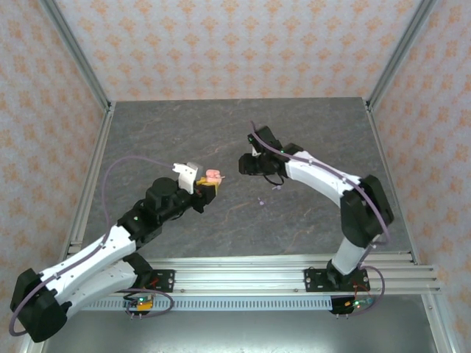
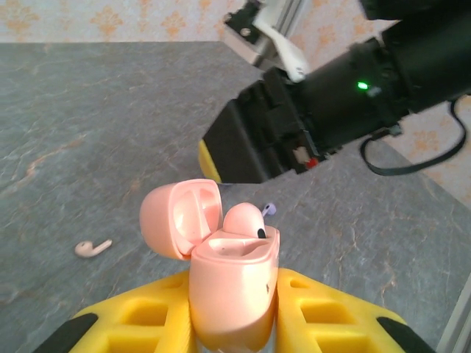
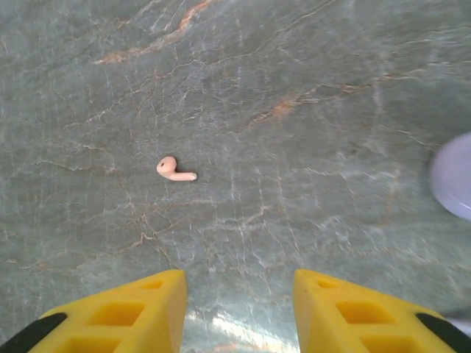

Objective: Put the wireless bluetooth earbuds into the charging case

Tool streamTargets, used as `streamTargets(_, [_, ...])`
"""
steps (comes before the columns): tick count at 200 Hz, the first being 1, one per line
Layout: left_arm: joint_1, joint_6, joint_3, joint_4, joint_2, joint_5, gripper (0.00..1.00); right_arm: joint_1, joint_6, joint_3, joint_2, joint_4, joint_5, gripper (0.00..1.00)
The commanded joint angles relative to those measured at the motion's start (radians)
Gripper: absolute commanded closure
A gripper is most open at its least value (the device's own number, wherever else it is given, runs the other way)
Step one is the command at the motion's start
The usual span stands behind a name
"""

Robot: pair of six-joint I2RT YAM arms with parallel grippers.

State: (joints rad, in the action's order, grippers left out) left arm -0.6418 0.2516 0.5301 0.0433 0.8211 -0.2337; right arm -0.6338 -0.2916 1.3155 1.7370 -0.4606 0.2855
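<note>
Left wrist view — left hand (image 2: 234, 298) clamped on open charging case (image 2: 229, 257); right hand (image 3: 239, 294) apart.

Earbud (image 2: 243, 218) in case (image 2: 235, 290), table (image 2: 88, 132) beneath

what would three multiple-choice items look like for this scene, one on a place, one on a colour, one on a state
1. Where is the charging case?
A) gripped by the left tool
B) on the metal rail
C) under a cloth

2. What colour is the loose earbud on the table?
A) lavender
B) black
C) salmon-pink

3. How is the case's lid?
A) shut
B) open
C) taken off

Answers:
1 A, the yellow fingers flank the case on both sides in the left wrist view.
2 C, it shows pink against the grey stone.
3 B, the lid is tipped back but attached, with a seated earbud showing inside.
</note>
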Motion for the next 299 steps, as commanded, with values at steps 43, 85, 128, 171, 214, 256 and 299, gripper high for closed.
streamTargets(43, [-0.007, -0.021, 0.013, -0.166, -0.104, 0.051, 0.74, -0.003, 0.058, 0.218, 0.257, -0.03, 0.121, 0.72])
streamTargets(85, [-0.007, -0.017, 0.015, -0.18, -0.123, 0.051, 0.74, -0.014, 0.069, 0.343, 0.392, -0.083, 0.152, 0.79])
streamTargets(128, [-0.007, -0.02, 0.021, -0.195, -0.129, 0.054, 0.73, -0.024, 0.072, 0.453, 0.495, -0.133, 0.165, 0.86])
streamTargets(171, [-0.007, -0.021, 0.019, -0.202, -0.142, 0.06, 0.73, -0.037, 0.068, 0.522, 0.555, -0.18, 0.142, 0.88])
streamTargets(214, [-0.006, -0.018, 0.011, -0.2, -0.152, 0.061, 0.73, -0.043, 0.072, 0.537, 0.576, -0.207, 0.131, 0.88])
streamTargets(256, [-0.007, -0.017, 0.008, -0.198, -0.155, 0.065, 0.73, -0.053, 0.08, 0.514, 0.568, -0.225, 0.136, 0.88])
streamTargets(299, [-0.007, -0.015, 0.004, -0.194, -0.157, 0.063, 0.73, -0.071, 0.093, 0.49, 0.55, -0.234, 0.146, 0.87])
